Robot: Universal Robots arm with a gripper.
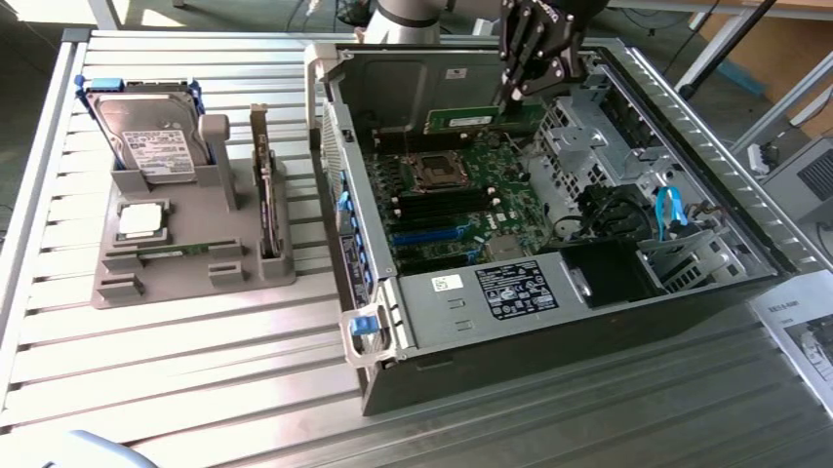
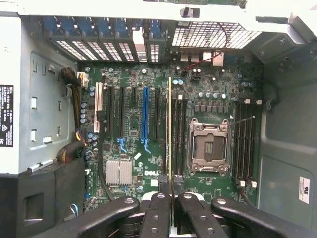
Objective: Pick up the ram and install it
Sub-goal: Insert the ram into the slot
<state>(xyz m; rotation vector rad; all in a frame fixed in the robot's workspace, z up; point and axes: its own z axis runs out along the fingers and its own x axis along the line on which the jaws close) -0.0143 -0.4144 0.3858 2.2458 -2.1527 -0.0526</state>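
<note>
Tool (image 1: 521, 96) closed on the ram (image 1: 475, 119), pinching it by its upper edge. In the wrist view the ram (image 2: 170, 134) shows edge-on as a thin line running out from between the tool's (image 2: 171, 198) fingers (image 2: 158, 208).

Ram hangs inside the open case (image 1: 521, 322), over the board (image 1: 456, 210), and looks clear of it in the exterior view. From the wrist it lies parallel to the dark slots (image 2: 179, 134), just beside them, on the side away from the socket (image 2: 208, 146). More slots sit past the socket's other side.

Step in hand, by my reading: pick-up done, ram carried over the board, install not yet made. No sign that the ram is seated.

Seating would call for the ram's lower edge square over one slot, notch matched, end latches open, then a straight push. Whether the latches are open, I cannot tell.

Outward: case lies on its side on the slatted bench (image 1: 195, 370). Well apart, at the exterior view's left, a grey holder (image 1: 170, 283) keeps a drive (image 1: 150, 132) and an upright card (image 1: 267, 195).
</note>
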